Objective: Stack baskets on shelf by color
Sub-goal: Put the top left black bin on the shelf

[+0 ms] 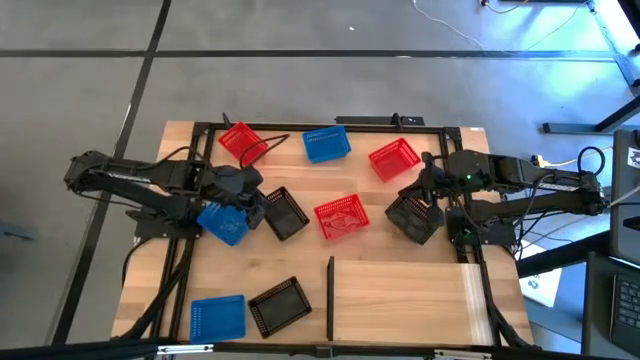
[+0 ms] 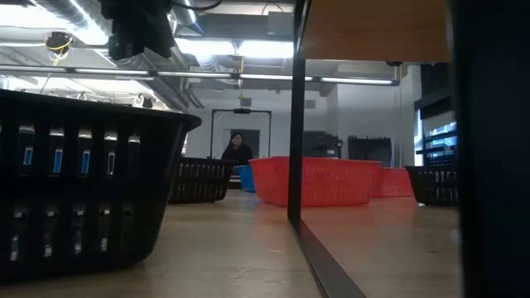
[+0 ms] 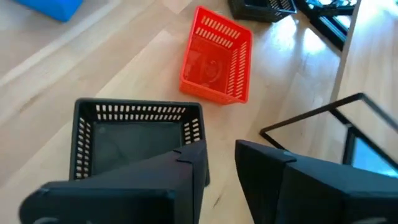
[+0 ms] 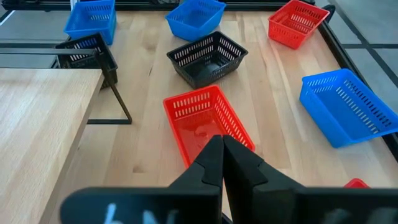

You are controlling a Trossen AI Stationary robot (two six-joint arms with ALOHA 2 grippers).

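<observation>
Red, blue and black baskets lie scattered on the table. My left gripper (image 1: 264, 207) (image 3: 221, 165) stands open over the near corner of a black basket (image 1: 285, 213) (image 3: 130, 134), which rests flat on its bottom. A blue basket (image 1: 222, 223) lies under that arm. Beyond the black basket is a red basket (image 1: 341, 217) (image 3: 214, 56) (image 4: 205, 121). My right gripper (image 1: 422, 193) (image 4: 222, 158) hangs shut above the table and points toward this red basket, with another black basket (image 1: 414, 218) below the arm. The shelf (image 1: 405, 300) lies at the near right, its black bar (image 1: 330, 285) on its left. My left gripper is in the air well above the black basket, coming slanting down from the table's left. It does not touch the rim. The basket sits level on the table.
At the far side lie a red basket (image 1: 241, 140), a blue one (image 1: 326, 144) and another red one (image 1: 394, 160). A blue basket (image 1: 217, 317) and a black one (image 1: 279, 305) sit at the near left. A person (image 2: 238, 149) shows far off in the room.
</observation>
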